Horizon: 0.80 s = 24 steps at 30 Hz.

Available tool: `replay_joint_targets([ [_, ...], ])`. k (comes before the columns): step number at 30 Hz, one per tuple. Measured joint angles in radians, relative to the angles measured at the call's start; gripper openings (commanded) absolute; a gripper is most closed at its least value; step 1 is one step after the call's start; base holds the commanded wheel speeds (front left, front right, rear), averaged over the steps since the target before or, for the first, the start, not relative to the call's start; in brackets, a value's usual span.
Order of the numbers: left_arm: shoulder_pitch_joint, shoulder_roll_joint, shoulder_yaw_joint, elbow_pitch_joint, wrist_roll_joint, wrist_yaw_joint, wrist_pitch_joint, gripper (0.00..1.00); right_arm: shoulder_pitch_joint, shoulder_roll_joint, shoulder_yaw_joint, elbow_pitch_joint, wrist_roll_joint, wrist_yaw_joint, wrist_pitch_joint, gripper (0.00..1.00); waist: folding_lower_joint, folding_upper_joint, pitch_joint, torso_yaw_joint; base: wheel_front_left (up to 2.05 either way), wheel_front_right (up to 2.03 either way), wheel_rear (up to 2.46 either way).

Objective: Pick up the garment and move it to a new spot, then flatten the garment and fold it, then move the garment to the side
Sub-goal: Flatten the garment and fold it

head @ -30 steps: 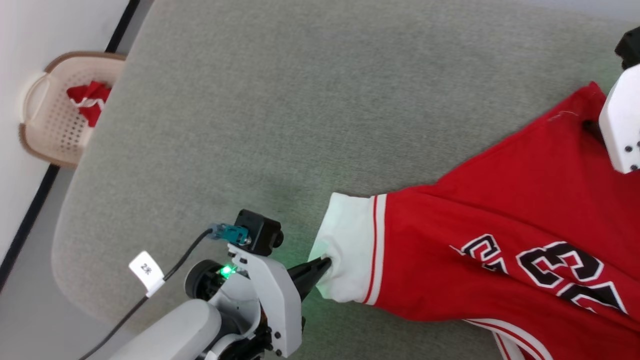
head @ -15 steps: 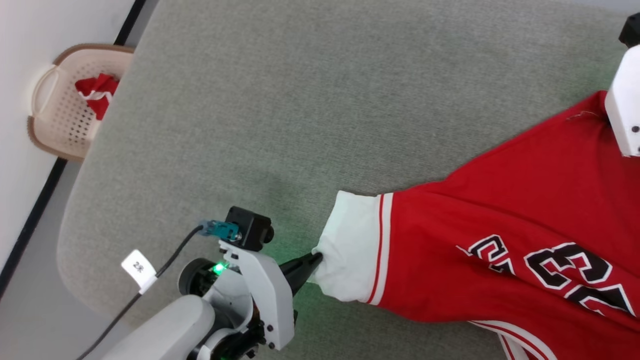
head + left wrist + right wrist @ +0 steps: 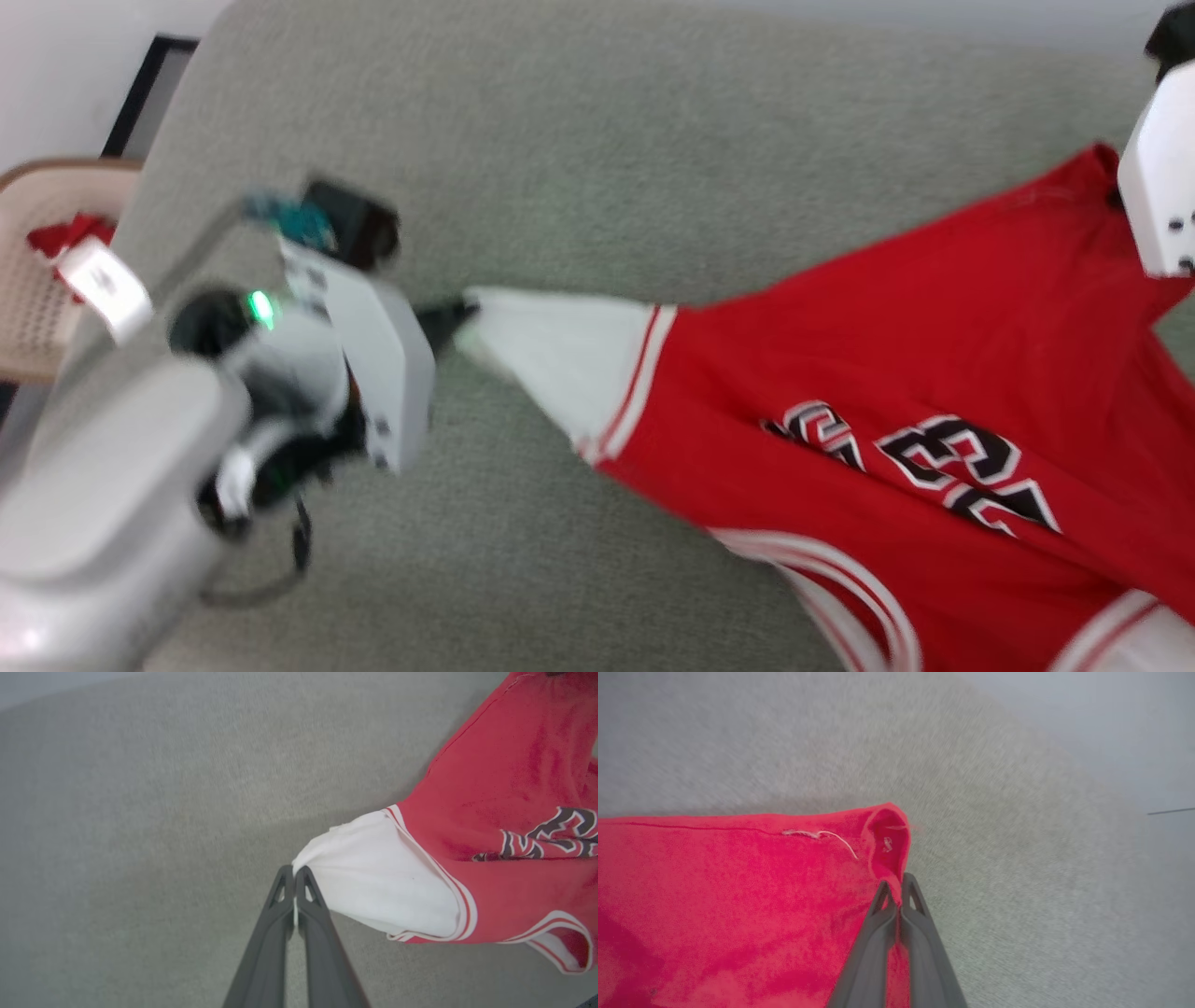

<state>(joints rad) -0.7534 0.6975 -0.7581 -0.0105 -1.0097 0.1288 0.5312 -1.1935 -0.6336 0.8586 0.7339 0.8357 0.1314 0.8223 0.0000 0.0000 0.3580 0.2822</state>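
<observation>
A grey-green felt tabletop [image 3: 579, 140] with a rounded edge spreads under all three views. The garment [image 3: 840, 355], a red jersey, lies mostly on it, stretched between the two grippers.

The left gripper [image 3: 294, 872] has its dark fingers pressed together on the tip of the white sleeve [image 3: 373, 882], which has red-and-white striped trim. The right gripper [image 3: 899, 891] is pinched closed on a red hem corner.

The head view shows black, white-outlined characters [image 3: 962, 471] on the chest, too blurred and tilted to read. It also shows a white tag [image 3: 103, 285] on the left arm's cable, its writing illegible, and a beige basket [image 3: 37, 317] at the left edge holding red cloth [image 3: 56, 233]. The right wrist view shows a loose pale thread [image 3: 822, 835] on the hem.
</observation>
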Motion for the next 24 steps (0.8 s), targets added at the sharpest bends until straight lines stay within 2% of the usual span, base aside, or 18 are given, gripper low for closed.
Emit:
replay_joint_targets([
  [4, -0.165, 0.001, 0.018, 0.058, 0.008, -0.034, 0.09, 0.0, -0.035, 0.012, -0.037, -0.011, 0.033, 0.0, -0.061, 0.0, 0.0, 0.0, -0.04, -0.039, 0.0, 0.0, 0.0],
  [10, -0.406, -0.044, 0.03, 0.254, 0.038, -0.072, 0.165, 0.0, -0.101, 0.043, -0.089, 0.005, 0.026, 0.0, -0.182, 0.0, 0.0, 0.0, -0.104, -0.096, 0.0, 0.0, 0.0],
  [14, -0.546, -0.082, 0.03, 0.389, 0.086, -0.109, 0.153, 0.0, -0.156, 0.09, -0.14, 0.054, -0.015, 0.0, -0.296, 0.0, 0.0, 0.0, -0.147, -0.134, 0.0, 0.0, 0.0],
  [18, -0.667, -0.118, 0.029, 0.518, 0.144, -0.142, 0.086, 0.0, -0.203, 0.154, -0.179, 0.091, -0.044, 0.0, -0.379, 0.0, 0.0, 0.0, -0.189, -0.171, 0.0, 0.0, 0.0],
  [24, -0.801, -0.164, 0.017, 0.677, 0.203, -0.191, 0.004, 0.0, -0.265, 0.215, -0.211, 0.127, -0.083, 0.0, -0.436, 0.0, 0.0, 0.0, -0.237, -0.226, 0.0, 0.0, 0.0],
])
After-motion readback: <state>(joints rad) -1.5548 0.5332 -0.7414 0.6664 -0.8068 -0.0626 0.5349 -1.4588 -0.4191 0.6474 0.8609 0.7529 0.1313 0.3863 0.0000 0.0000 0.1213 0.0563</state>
